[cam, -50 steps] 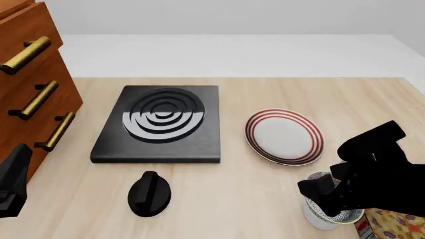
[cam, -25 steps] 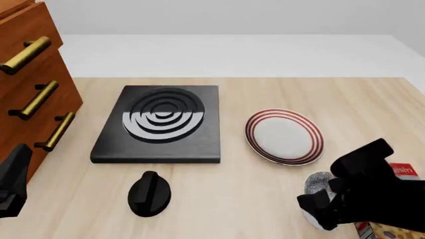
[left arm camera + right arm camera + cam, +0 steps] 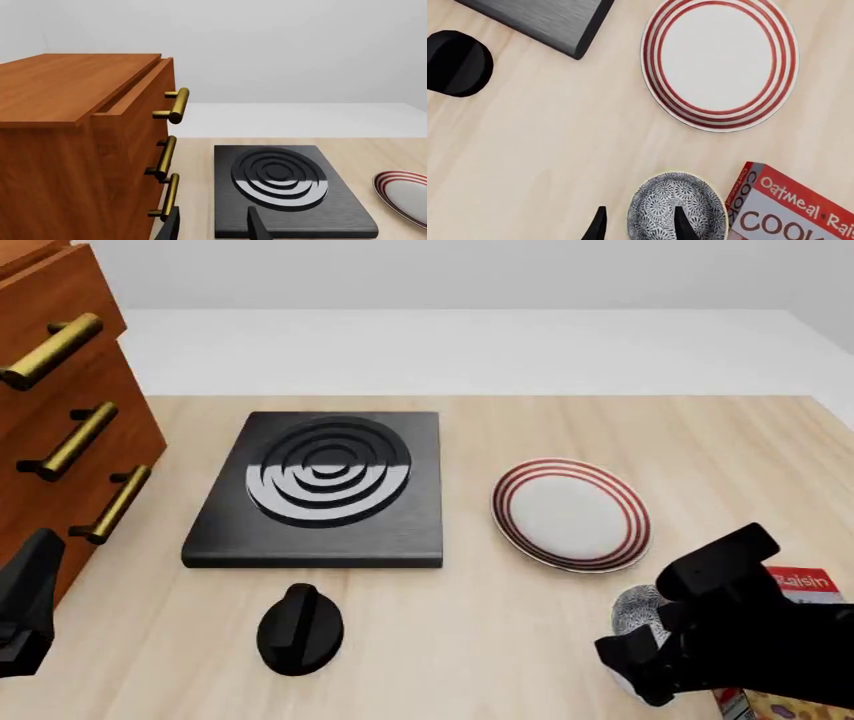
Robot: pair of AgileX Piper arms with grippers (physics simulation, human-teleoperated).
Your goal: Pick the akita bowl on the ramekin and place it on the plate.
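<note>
Speckled akita bowl [image 3: 676,207] at lower frame, straddled at its rim by the right tool [image 3: 636,226], fingers spread. Red-ringed plate [image 3: 719,62] upper right, apart. Left tool [image 3: 212,227] likewise spread, gripping nothing.

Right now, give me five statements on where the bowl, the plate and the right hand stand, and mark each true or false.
1. The akita bowl already lies on the plate. False: the plate holds nothing, and the bowl sits apart from it, beside a cookie box.
2. The right hand is open, with one finger over the bowl's inside and the other outside its rim. True.
3. The plate has red rings round its rim. True.
4. The left hand hovers over the plate. False: it is near the wooden drawer unit, facing the black stove plate.
5. A black knob stands on the stove plate. False: it lies on the table in front of it.
</note>
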